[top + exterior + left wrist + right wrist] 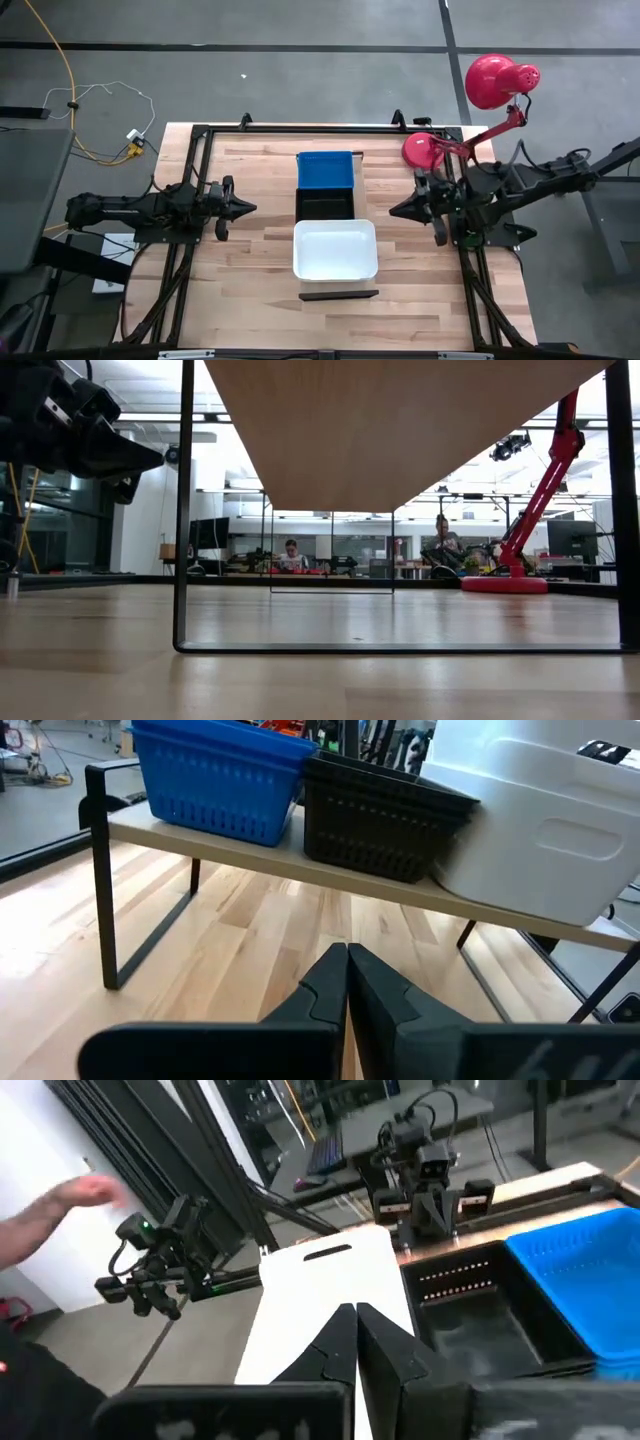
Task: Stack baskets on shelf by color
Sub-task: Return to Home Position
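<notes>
Blue basket point(325, 170), black basket point(325, 205) and white basket point(335, 250) sat far to near on the shelf point(200, 843), seemingly light, stiff plastic best pinched at a rim, with left claw point(250, 208) and right claw point(395, 210) closed, empty.

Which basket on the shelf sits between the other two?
The black mesh basket. It stands in the middle of the shelf, with the blue perforated basket on one side and the wider white basket on the other.
</notes>
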Action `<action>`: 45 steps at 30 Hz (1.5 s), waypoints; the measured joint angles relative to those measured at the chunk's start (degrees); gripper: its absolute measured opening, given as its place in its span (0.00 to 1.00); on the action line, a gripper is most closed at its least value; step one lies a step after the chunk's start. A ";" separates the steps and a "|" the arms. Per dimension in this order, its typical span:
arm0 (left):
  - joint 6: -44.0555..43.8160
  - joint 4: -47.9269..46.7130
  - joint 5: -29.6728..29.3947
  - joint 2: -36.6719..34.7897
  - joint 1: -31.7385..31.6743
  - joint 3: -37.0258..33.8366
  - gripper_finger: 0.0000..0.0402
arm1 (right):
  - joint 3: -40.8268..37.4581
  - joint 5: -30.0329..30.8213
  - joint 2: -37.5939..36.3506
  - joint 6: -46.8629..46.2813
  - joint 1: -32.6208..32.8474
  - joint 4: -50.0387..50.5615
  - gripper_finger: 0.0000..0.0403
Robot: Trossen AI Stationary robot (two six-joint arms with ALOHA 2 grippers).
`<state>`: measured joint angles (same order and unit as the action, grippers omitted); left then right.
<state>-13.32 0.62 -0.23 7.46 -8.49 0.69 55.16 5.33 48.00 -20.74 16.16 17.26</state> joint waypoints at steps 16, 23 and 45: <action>-0.01 0.01 0.00 -2.55 0.00 0.04 0.00 | -33.87 8.24 -23.94 0.66 -0.83 -22.23 0.00; -0.01 0.21 -0.01 -7.32 -0.07 0.07 0.00 | -39.27 8.00 -26.42 0.71 -2.47 -27.62 0.00; -0.01 0.02 -0.22 -7.26 -0.07 0.09 0.00 | -54.58 -10.01 -28.72 -4.96 -25.10 -39.88 0.00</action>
<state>-13.32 0.64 -0.45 0.21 -8.56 0.78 0.58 -4.68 19.28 -25.70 -8.94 -22.62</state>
